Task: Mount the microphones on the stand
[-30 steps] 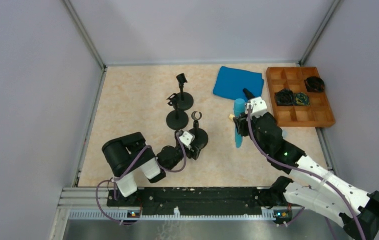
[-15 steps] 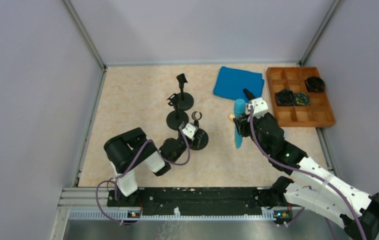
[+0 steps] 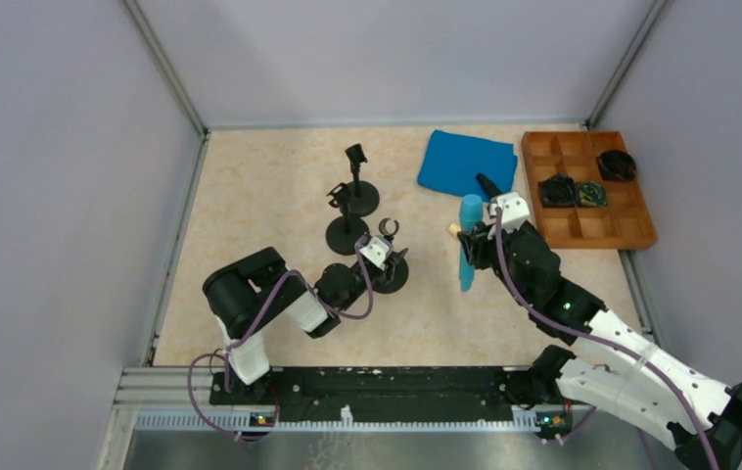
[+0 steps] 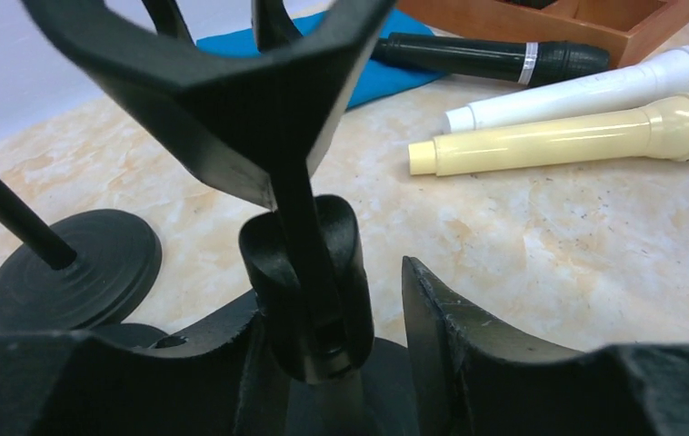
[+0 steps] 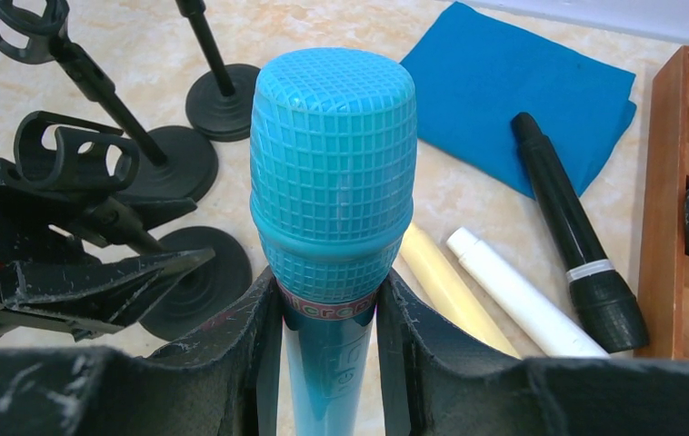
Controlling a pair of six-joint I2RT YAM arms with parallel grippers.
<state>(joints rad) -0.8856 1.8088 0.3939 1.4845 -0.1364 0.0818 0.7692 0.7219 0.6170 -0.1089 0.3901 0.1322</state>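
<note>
We hold the light blue microphone (image 5: 332, 182) clamped in our right pincer (image 5: 327, 304); the cream microphone (image 5: 445, 286), white microphone (image 5: 514, 295) and black microphone (image 5: 577, 245) lie just beyond. Our left pincer (image 4: 332, 304) has its fingers apart around the stem of a stand (image 4: 300, 263), a gap on one side.

Slim light blue plastic microphone (image 5: 332, 173): turquoise head with a fine grid pattern. Cream tapered microphone (image 4: 559, 141): uniformly pale yellow. White tapered microphone (image 4: 586, 88): grey mesh tip. Black tapered microphone (image 4: 491, 56): one pale ring. Bench (image 3: 269, 196): beige, marbled. Folded cloth (image 3: 467, 162): bright blue. Round-based stands (image 3: 347, 235): black. Compartmented wooden tray (image 3: 597, 227): orange-brown.
</note>
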